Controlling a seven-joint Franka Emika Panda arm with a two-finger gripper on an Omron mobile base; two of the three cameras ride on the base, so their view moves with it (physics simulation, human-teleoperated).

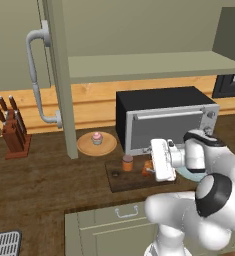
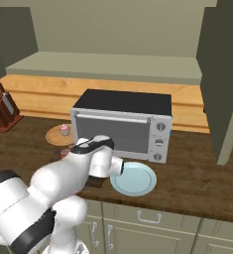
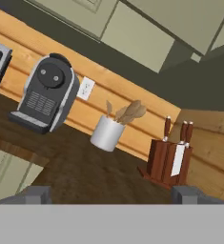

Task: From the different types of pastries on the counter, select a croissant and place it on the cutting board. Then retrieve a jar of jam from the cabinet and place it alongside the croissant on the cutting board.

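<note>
Jar and croissant on the board: pull the open pincer (image 3: pixel 111 193) away cleanly.
Retreat without touching the jar of jam (image 1: pixel 127 162) or the croissant (image 1: pixel 147 167) at mid-frame on the cutting board (image 1: pixel 121 181).

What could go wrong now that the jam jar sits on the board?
The open gripper hangs right beside the croissant, so swinging away carelessly might knock it, or the jar of jam, off the cutting board. The arm might also brush the blue plate close by.
</note>
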